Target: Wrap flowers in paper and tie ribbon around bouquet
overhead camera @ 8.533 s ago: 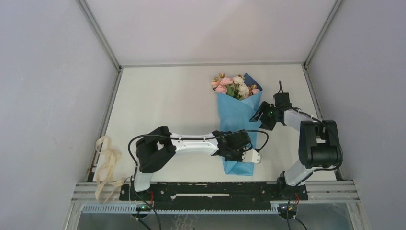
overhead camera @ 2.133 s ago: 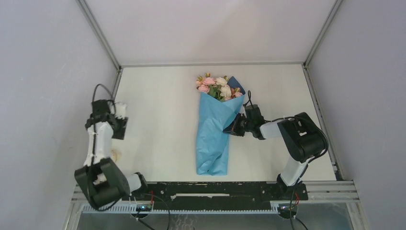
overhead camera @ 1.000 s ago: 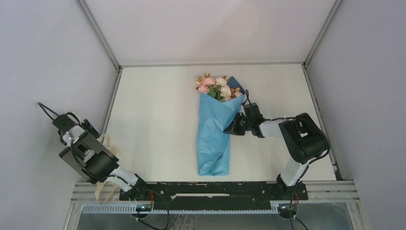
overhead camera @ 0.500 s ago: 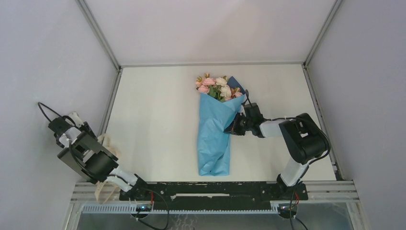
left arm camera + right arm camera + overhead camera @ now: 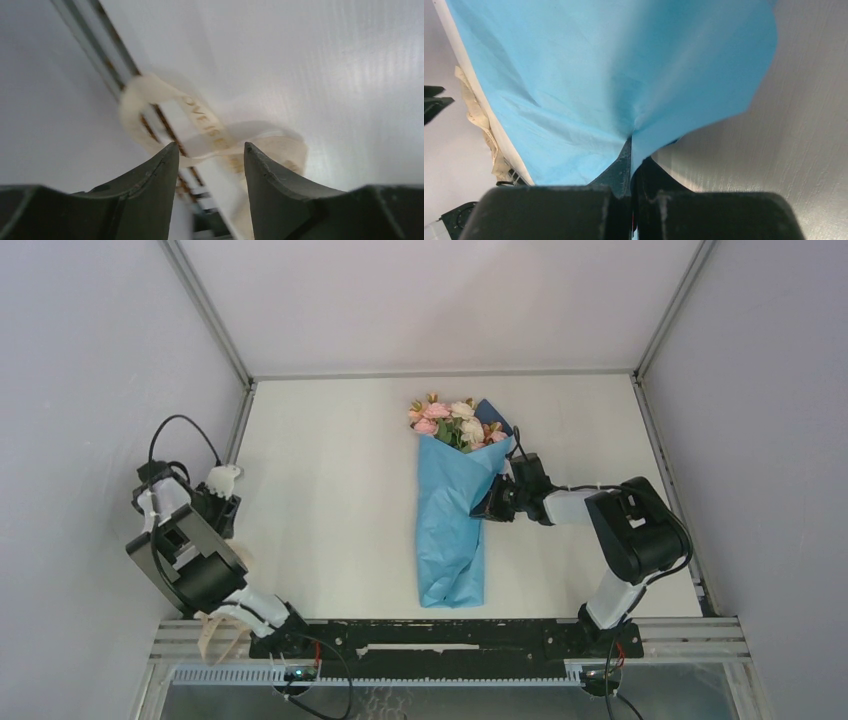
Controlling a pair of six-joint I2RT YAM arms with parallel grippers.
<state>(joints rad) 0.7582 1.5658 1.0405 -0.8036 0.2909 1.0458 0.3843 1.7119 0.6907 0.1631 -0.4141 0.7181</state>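
At the worktop's (image 5: 330, 460) left edge, towards the near left corner, the left gripper (image 5: 210, 147) hangs over the cream ribbon (image 5: 200, 120). Its jaws stand about half apart with nothing between them. The ribbon lies in loose loops, gold lettering showing, draped across the aluminium edge rail (image 5: 85, 30). In the overhead view part of it trails down past the near edge. The wrist view is blurred, so I cannot tell how close the fingertips are to the ribbon. The risk here, as I judge it, is a bad catch. The jaws could close on one loop only, strike the rail, or nudge the soft ribbon over the edge and out of reach. Near the middle of the worktop lies the bouquet (image 5: 452, 520), a long cone of blue paper (image 5: 599, 75). Its narrow end points to the near edge, and the pink and cream flowers (image 5: 455, 422) point to the far edge. On the cone's right side the right gripper (image 5: 630, 142) is clamped tight on a fold of the paper just below the blooms. That thin sheet could tear or crease if this arm pulls. If the pinch slips before the ribbon arrives, the wrap could spring open and let the stems slide out.
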